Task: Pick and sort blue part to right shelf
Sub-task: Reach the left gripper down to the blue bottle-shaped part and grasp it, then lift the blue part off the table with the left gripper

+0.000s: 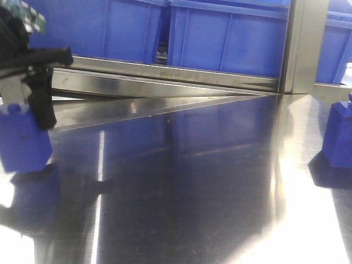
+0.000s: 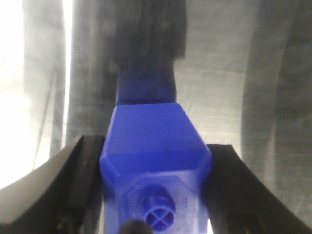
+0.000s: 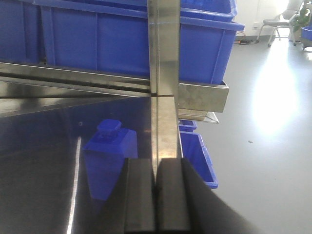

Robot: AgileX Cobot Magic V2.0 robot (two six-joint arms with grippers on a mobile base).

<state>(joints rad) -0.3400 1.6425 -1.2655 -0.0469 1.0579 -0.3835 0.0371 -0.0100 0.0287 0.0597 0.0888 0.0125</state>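
Blue part [image 2: 151, 129]: nearest the left wrist lens, filling its lower middle; in the front view it is at the far left of the tabletop, its foot at or just above the steel, I cannot tell which
Left pincer [image 2: 156, 151]: clamped on the blue part, a black finger [image 2: 83, 175] pressed on each flank just below the capped end
Part's heading: the hexagonal cap with its cross-marked stud faces back toward the wrist; the long axis runs along the pincer's reach, close to upright in the front view, cap on top
Tabletop [image 1: 192, 181]: bare polished steel across the middle, with strong glare and reflections
Blue bins [image 1: 220, 38]: lined up on the shelf behind the tabletop
Post [image 1: 300, 44]: steel upright, right of centre
Second blue block [image 1: 338, 137]: standing at the right edge of the tabletop, well apart from the held one
Right pincer [image 3: 156, 195]: fingers pressed together on nothing, aimed at the post
Step in hand: probably the carry toward the right shelf; to do it well, keep the squeeze even on both flat flanks, lift clear of the steel before moving sideways, hold the part upright so it does not swing in the grip, and pass clear of the post and the second blue block
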